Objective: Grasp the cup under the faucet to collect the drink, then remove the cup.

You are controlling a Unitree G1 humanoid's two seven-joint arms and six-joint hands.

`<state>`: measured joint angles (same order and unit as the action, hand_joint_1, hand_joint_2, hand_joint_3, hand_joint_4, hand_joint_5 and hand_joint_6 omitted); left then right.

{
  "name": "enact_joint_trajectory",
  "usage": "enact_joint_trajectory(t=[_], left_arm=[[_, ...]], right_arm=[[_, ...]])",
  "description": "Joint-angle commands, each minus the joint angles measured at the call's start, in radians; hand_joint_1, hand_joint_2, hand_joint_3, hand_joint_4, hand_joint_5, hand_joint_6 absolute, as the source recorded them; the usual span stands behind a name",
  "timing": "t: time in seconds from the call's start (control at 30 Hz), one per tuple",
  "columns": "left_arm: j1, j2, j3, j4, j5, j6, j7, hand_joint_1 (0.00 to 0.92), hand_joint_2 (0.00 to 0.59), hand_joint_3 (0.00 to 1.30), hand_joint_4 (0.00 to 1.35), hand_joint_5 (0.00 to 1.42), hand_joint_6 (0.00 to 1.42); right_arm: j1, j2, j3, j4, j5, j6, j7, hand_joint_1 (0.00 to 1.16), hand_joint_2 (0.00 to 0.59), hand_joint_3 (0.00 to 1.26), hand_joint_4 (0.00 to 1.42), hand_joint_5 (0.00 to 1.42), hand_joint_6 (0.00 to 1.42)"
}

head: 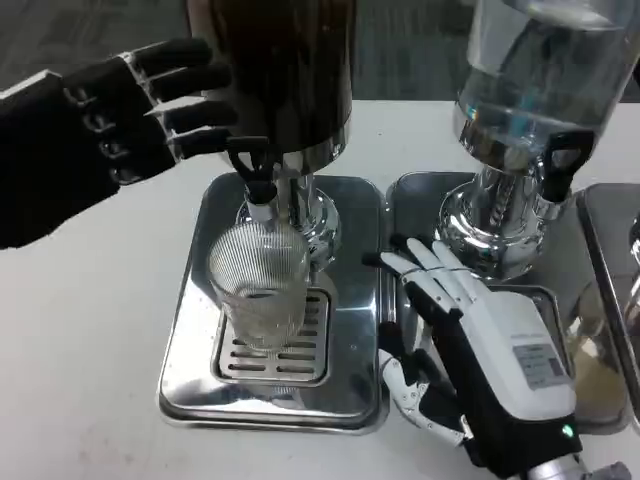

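A: Start with the right hand (480, 345). Where is it?

B: Low on the right side of the head view, its white back facing up, fingers spread apart and pointing up and to the left. It holds nothing. It lies over the seam between the two metal trays, just beside the cup (260, 285) but not touching it.

A: And the left hand (110, 125)?

B: Raised at the upper left, looking dark, fingers extended and apart, tips reaching toward the dark dispenser (290, 70). It grips nothing either. Whether the fingertips touch the dispenser body, I cannot tell.

A: Where does the cup stand?

B: It is a clear ribbed glass, upright on the slotted grate (285, 355) of the left drip tray (195, 330), directly under the black faucet (255, 170) of the dark dispenser. The faucet's spout sits right above the cup's rim. How much liquid is inside is hard to judge.

A: What else surrounds them?

B: To the right, a second dispenser (540, 70) with a clear tank stands on its own tray (405, 200), with a black faucet handle (560, 160) on the front. A third tray's edge (600, 230) shows at the far right. Everything rests on the white tabletop (90, 350).
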<state>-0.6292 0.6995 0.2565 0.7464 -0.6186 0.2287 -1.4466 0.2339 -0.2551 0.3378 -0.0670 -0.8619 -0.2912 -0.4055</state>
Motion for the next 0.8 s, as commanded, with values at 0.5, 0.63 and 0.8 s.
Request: enact_joint_trajectory(t=[0.5, 0.63, 0.8], left_arm=[[-0.090, -0.062, -0.038, 0.010, 0.077, 0.013, -0.009, 0.000, 0.015, 0.22, 0.09, 0.13, 0.09], [-0.106, -0.075, -0.046, 0.020, 0.103, -0.002, -0.002, 0.000, 0.015, 0.21, 0.08, 0.12, 0.08], [-0.114, -0.093, -0.057, 0.029, 0.125, -0.023, 0.002, 0.000, 0.014, 0.20, 0.07, 0.11, 0.08]], right_arm=[[0.007, 0.017, 0.012, 0.008, 0.000, 0.006, -0.023, 0.57, 0.572, 0.25, 0.11, 0.09, 0.21], [0.007, 0.018, 0.013, 0.008, -0.002, 0.006, -0.026, 0.57, 0.572, 0.25, 0.11, 0.09, 0.21], [0.007, 0.018, 0.012, 0.012, 0.001, 0.008, -0.028, 0.57, 0.572, 0.25, 0.11, 0.09, 0.21]])
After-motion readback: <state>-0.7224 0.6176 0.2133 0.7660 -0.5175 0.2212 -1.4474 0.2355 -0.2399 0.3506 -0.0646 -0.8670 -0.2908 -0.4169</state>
